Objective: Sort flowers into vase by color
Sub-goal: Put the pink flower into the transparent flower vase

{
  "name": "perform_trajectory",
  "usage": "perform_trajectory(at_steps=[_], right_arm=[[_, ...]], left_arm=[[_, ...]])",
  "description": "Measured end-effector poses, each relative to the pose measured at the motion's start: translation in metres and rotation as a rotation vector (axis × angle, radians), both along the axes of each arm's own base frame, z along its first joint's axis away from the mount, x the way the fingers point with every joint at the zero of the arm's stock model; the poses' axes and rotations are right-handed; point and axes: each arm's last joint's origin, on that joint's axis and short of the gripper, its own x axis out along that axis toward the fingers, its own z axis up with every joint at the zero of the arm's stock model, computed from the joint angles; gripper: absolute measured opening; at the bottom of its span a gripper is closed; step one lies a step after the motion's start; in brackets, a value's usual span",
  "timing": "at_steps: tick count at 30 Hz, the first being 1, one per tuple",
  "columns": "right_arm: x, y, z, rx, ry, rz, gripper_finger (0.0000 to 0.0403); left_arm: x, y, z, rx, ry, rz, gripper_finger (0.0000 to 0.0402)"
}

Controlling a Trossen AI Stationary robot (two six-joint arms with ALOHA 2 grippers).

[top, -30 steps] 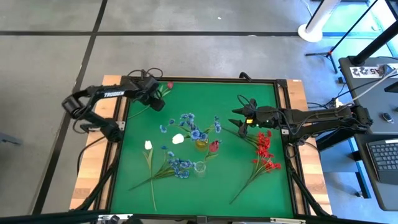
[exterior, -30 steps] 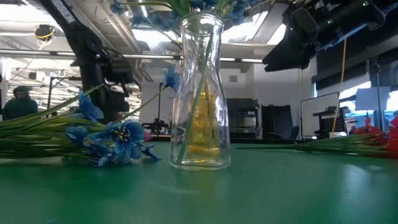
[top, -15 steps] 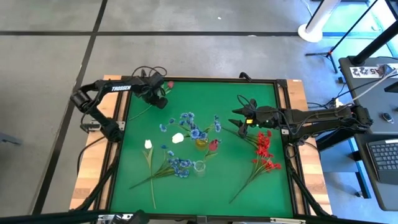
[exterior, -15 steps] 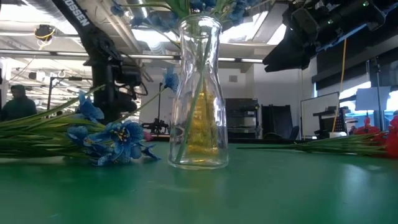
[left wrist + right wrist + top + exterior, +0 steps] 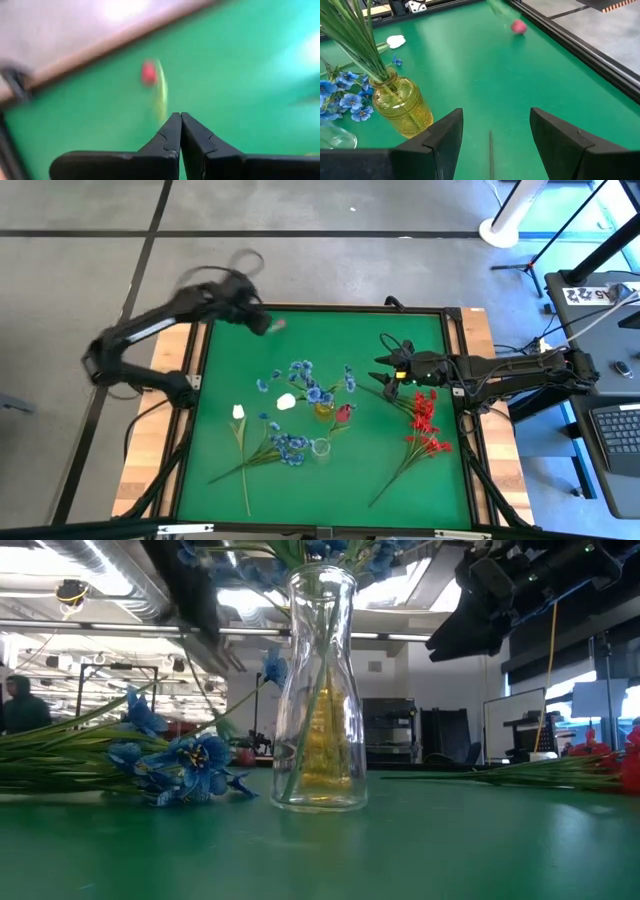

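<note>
1. My left pincer hangs over the far left corner of the green mat. Its fingers are clenched together on the thin green stem of a red bud. The bud sticks out just beyond the tips and is blurred in my wrist view.
2. My right pincer waits over the right half of the mat, released, with its fingers partly open. It points left toward the vases.
3. Just left of it stands the yellow vase, near the middle of the mat, with blue flowers in it.
4. A second red bud stands in the clear vase, leaning right.
5. A white bud stands in the yellow vase, leaning left, and another white bud lies farther left.
6. Nearer than the yellow vase stands the clear vase.
7. A blue spray lies flat on the mat just left of the clear vase.
8. The red sprays lie on the right side of the mat, beneath and nearer than my right arm.
</note>
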Motion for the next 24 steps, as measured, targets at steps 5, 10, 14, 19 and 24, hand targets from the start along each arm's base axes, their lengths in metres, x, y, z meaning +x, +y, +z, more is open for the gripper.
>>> perform_trajectory(at_steps=[5, 10, 14, 19, 24], right_arm=[[0.0, 0.0, 0.0, 0.005, 0.001, -0.003, 0.023], [0.0, 0.0, 0.001, 0.004, -0.012, -0.004, 0.023], [0.001, 0.0, 0.002, 0.001, -0.031, -0.004, 0.023], [0.002, 0.0, 0.004, -0.001, -0.052, -0.004, 0.023], [0.001, 0.0, 0.002, -0.004, -0.027, -0.001, 0.023]], left_arm=[[-0.04, -0.052, 0.075, 0.183, -0.353, -0.067, 0.0], [-0.072, -0.085, 0.092, 0.209, -0.486, -0.114, 0.0], [-0.064, -0.089, 0.074, 0.164, -0.446, -0.095, 0.0], [-0.026, -0.073, 0.01, 0.1, -0.175, -0.027, 0.0], [-0.001, -0.049, -0.054, 0.036, 0.106, 0.028, 0.0017]])
